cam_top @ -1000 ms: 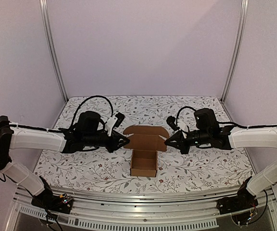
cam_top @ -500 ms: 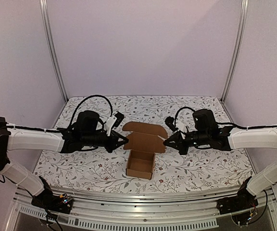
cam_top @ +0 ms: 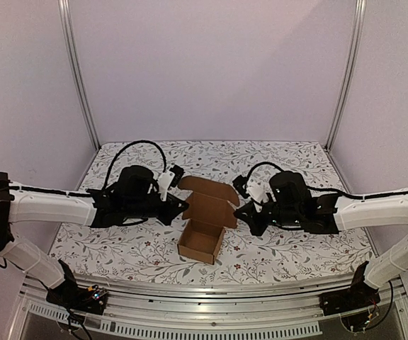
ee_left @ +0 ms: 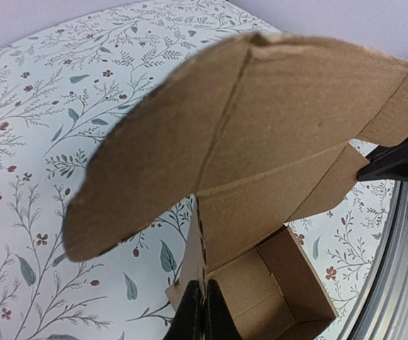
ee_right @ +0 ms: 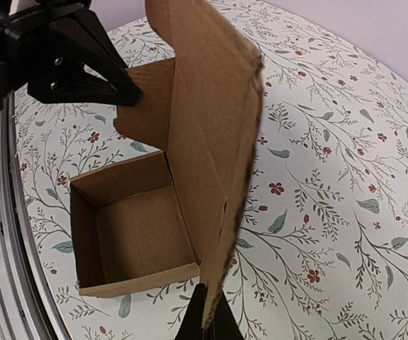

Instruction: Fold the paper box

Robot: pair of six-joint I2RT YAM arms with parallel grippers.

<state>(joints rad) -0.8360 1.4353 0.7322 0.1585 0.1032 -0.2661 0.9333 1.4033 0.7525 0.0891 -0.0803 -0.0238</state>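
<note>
Paper box [cam_top: 199, 243] gapes open above; raised lid [cam_top: 209, 205] walls its far side.

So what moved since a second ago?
The right tool slid left, toward the other arm, and the box turned and shifted left with it. The left tool hardly moved. Both tools still pinch the sides of the lid, which stays open.

Both arms are extended low and inward from the outer bases, forearms roughly level, tips facing each other. Left gripper [cam_top: 183, 206] is pinched tight, fingers [ee_left: 188, 322] closed on the lid edge of the paper box [cam_top: 207, 202]. Right gripper [cam_top: 239, 217] is likewise clamped on the opposite edge, fingers [ee_right: 193, 327] together.
</note>
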